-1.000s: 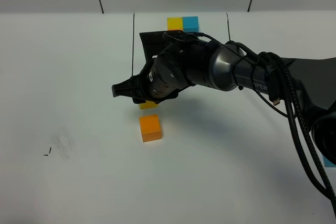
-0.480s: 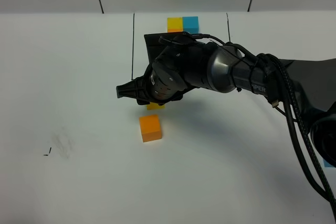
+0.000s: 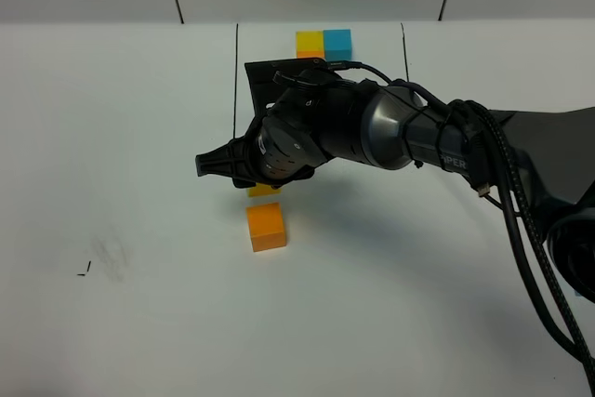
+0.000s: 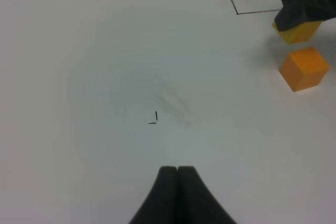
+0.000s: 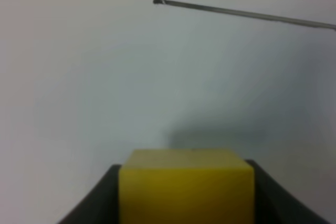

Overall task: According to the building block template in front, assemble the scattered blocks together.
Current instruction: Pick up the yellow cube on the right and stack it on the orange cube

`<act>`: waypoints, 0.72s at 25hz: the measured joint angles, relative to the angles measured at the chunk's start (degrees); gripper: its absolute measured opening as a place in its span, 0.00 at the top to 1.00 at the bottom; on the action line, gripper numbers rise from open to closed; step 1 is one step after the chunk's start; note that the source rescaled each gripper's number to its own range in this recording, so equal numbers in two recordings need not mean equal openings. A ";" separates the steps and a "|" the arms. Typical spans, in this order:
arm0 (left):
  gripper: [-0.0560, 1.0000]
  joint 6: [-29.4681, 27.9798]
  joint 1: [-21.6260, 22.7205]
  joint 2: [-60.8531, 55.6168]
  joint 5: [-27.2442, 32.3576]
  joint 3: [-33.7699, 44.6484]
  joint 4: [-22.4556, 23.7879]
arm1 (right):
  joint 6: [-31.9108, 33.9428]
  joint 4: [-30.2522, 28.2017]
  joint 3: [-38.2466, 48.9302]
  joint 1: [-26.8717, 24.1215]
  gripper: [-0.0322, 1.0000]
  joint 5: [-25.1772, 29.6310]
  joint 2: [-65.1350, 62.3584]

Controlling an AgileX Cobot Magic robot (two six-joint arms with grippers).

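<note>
Right claw (image 5: 186, 203) clamped on yellow cube (image 3: 263, 191), just beyond orange cube (image 3: 267, 227), mid-bench (image 3: 121, 137). Left claw (image 4: 177, 174) closed, empty. Building block template (image 3: 323, 43) near far bench edge.

The template (image 3: 323, 43) is standing at the back of the table (image 3: 418, 304), inside the drawn frame (image 3: 235, 81). In front of the frame's near line, close to its left corner, the held cube (image 3: 263, 190) is sitting between the fingers of the right gripper (image 5: 186, 192). The free cube (image 3: 267, 227) is lying just in front of the held cube, apart from it. The mark (image 3: 84, 270) is lying well to the left of both and a little nearer the front.
</note>
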 joint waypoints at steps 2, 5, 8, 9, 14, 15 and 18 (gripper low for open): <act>0.95 0.00 0.00 0.00 0.00 0.00 0.00 | -0.05 -0.11 0.00 0.22 0.47 -0.02 0.00; 0.95 0.00 0.00 0.00 0.00 0.00 0.00 | -0.05 -0.29 0.00 0.76 0.47 -0.12 0.00; 0.95 0.00 0.00 0.00 0.00 0.00 0.00 | -0.05 -0.34 0.00 1.13 0.47 -0.49 0.00; 0.95 0.00 0.00 0.00 0.00 0.00 0.00 | -0.05 -0.34 0.00 1.13 0.47 -0.49 0.00; 0.95 0.00 0.00 0.00 0.00 0.00 0.00 | -0.05 -0.27 0.00 1.13 0.47 -0.62 0.00; 0.95 0.00 0.00 0.00 0.00 0.00 0.00 | -0.05 -0.22 0.00 1.13 0.47 -0.66 0.00; 0.95 0.00 0.00 0.00 0.00 0.00 0.00 | -0.05 -0.22 0.00 1.13 0.47 -0.66 0.00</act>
